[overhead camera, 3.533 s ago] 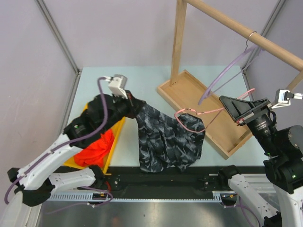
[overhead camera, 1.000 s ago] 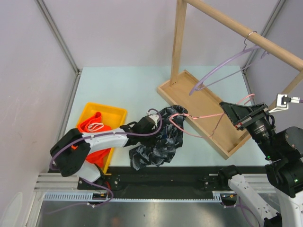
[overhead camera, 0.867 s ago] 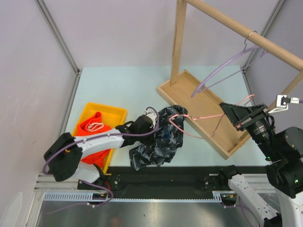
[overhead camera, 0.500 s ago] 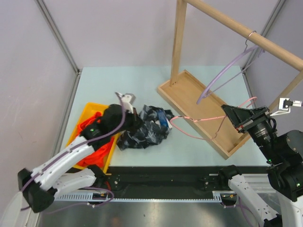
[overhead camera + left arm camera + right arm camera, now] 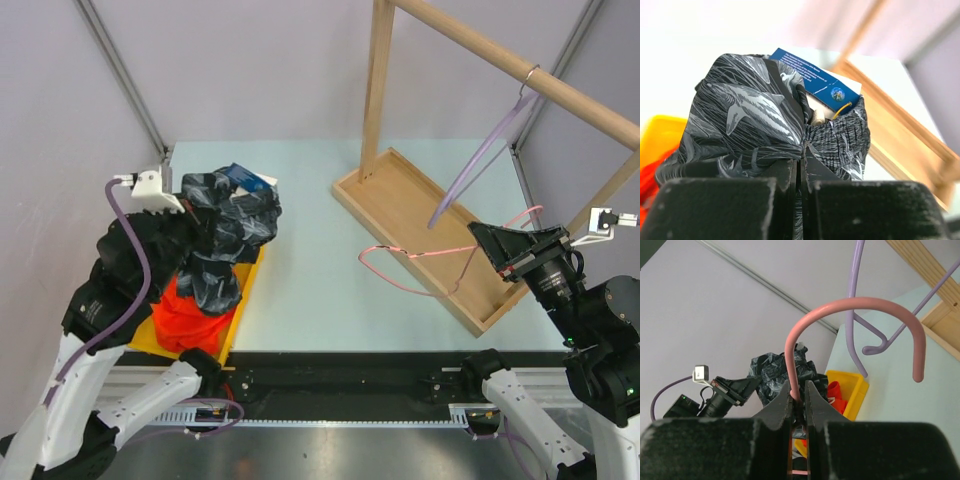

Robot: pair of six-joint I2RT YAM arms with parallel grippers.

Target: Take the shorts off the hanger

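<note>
1. My left jaws are clamped tight on the dark shorts, bunched up at centre left above the yellow bin.
2. The orange shorts lie in that bin.
3. My right jaws pinch the pink hanger at the right, well apart from both pairs.

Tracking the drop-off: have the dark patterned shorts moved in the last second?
Yes. In the left gripper, the dark patterned shorts moved left, away from the wooden tray, to over the yellow bin.

Robotics lab cell: plain grey panel walls, aluminium posts, pale-green table.
</note>
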